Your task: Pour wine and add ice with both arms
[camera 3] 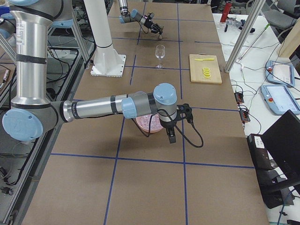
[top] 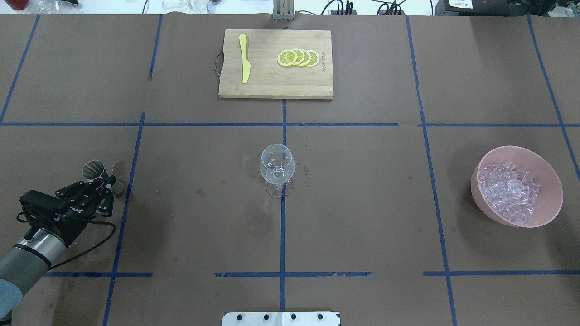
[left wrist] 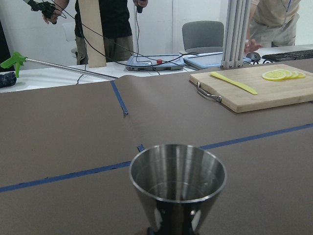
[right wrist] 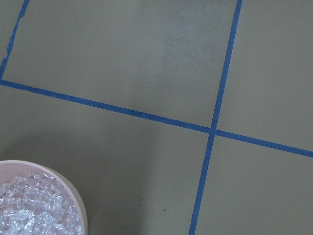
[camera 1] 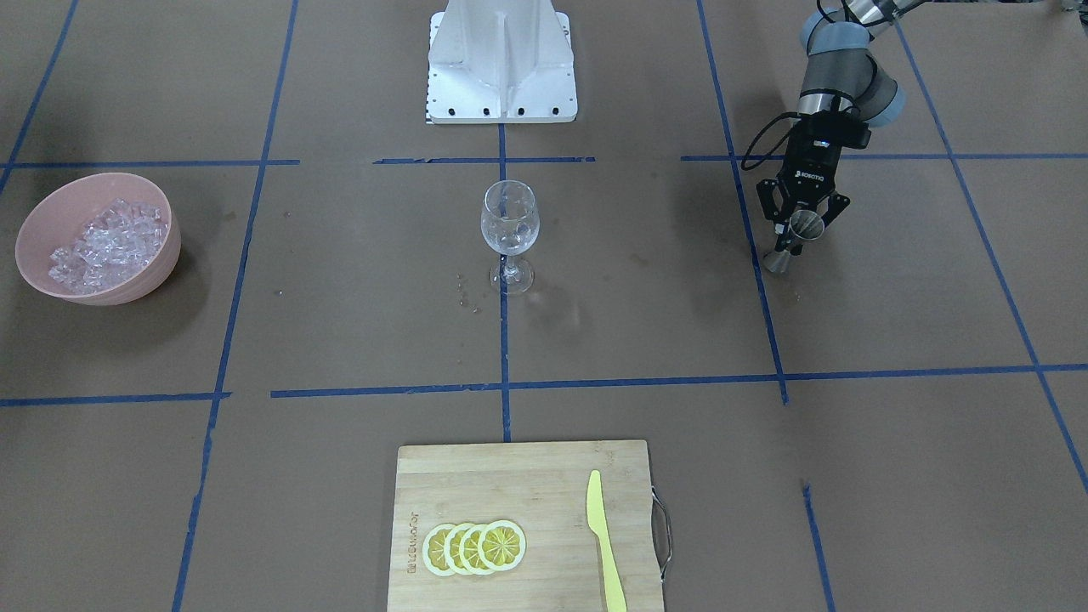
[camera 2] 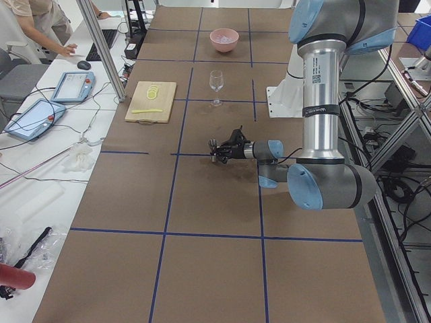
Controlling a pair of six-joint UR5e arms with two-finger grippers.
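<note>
My left gripper is shut on the waist of a steel jigger, low over the table on my left side; it also shows in the overhead view. The left wrist view has the jigger close up and empty. A clear wine glass stands upright at the table's middle. A pink bowl on my right holds the ice. My right gripper points down beside the bowl, seen only in the exterior right view; I cannot tell if it is open. The ice shows at that wrist view's corner.
A wooden cutting board at the far middle carries several lemon slices and a yellow knife. The white pedestal base stands at the robot's side. Blue tape lines cross the brown table. Operators stand beyond the far edge.
</note>
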